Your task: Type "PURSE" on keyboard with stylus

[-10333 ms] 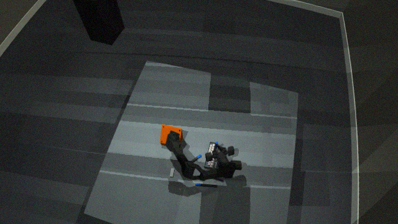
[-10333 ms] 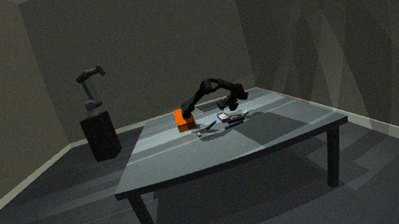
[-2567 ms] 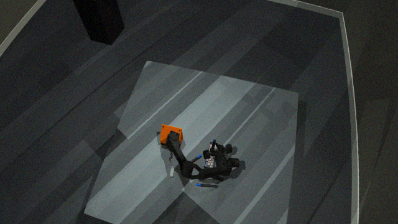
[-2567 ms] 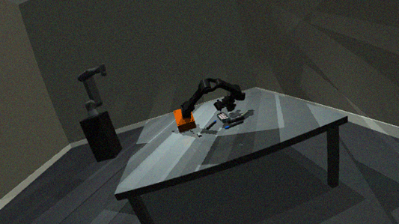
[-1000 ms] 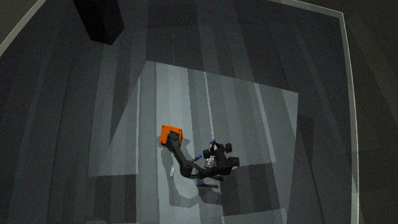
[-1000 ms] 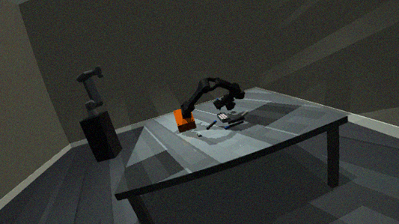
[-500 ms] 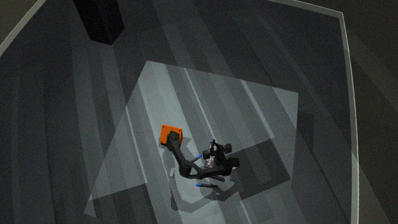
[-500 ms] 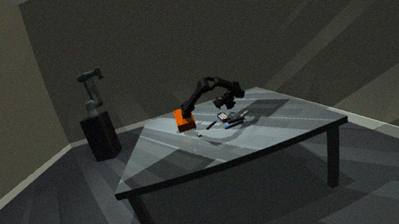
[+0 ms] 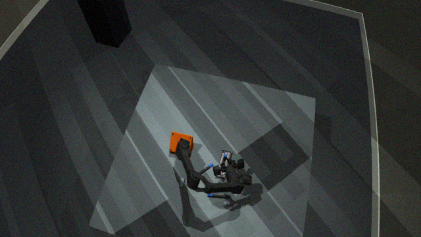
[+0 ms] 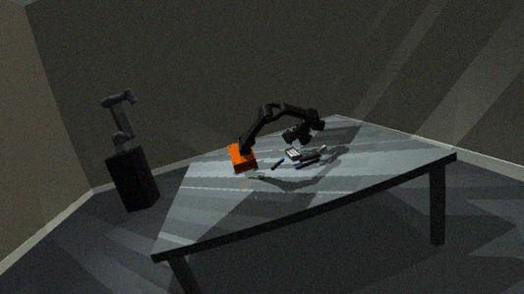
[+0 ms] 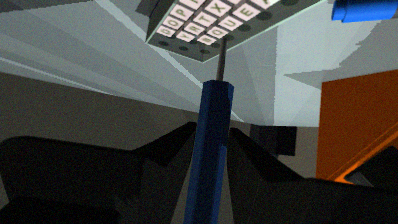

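Wrist view, nearest first: the gripper (image 11: 210, 165) is pinched on the blue stylus (image 11: 212, 150), 1 dark finger on each side of the barrel, the hold low on the shaft. The stylus's long axis runs straight out from the jaws toward the keyboard (image 11: 220, 25), ending in a thin grey tip (image 11: 220, 59). That tip meets the keyboard at its near edge, at or just beside the row of dark round studs on the rim, not on a lettered key; whether it touches the rim or hovers just off it, I cannot tell. The lettered keys lie farther along the same axis and slightly to the left of the tip in this view; legible caps include P, U, R, E, X, T. Judgement: the coming move turns on carrying the tip onward from the rim onto the next letter, then pressing along the stylus axis. Beyond, a second blue pen-like object (image 11: 365, 9) lies just beside the keyboard's far corner, and the orange base block (image 11: 357, 125) stands to the right. From the top view, 2 spare blue-tipped pens (image 9: 206, 168) (image 9: 218, 195) lie on the table (image 10: 392, 162) near the arm. No containers in sight.
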Available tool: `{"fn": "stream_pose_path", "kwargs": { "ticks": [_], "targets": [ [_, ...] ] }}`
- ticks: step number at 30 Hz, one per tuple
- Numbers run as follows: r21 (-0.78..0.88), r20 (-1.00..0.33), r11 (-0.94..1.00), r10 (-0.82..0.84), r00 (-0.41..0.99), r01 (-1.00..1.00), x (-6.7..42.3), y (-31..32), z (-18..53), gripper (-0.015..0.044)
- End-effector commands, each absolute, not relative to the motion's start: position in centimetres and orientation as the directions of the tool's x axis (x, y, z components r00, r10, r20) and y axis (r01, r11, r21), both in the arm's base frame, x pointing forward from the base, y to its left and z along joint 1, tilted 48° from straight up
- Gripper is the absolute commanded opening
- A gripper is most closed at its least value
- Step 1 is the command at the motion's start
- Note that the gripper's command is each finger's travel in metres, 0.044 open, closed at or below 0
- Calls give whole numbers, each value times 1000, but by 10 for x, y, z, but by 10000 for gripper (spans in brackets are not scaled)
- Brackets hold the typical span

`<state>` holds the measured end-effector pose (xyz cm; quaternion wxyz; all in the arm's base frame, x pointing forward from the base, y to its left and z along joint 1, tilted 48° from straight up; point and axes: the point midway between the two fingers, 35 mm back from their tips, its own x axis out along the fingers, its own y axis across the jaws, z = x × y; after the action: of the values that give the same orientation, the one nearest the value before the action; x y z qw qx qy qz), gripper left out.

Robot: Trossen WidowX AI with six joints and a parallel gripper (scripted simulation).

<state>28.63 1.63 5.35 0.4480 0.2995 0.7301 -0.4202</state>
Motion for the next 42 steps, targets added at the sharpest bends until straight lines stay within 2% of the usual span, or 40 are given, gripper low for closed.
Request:
{"fn": "stream_pose_path", "kwargs": {
  "ticks": [1, 5, 8, 9, 42],
  "targets": [
    [-347, -905, 469, 59, -421, 812, 287, 6, 46, 0],
    [-347, -905, 469, 59, -421, 812, 287, 6, 46, 0],
    [-347, -905, 469, 59, -421, 812, 287, 5, 43, 79],
    [-347, -905, 469, 59, -421, 812, 287, 5, 43, 81],
    [-347, -905, 469, 58, -421, 812, 288, -3, 38, 81]
  ]
}}
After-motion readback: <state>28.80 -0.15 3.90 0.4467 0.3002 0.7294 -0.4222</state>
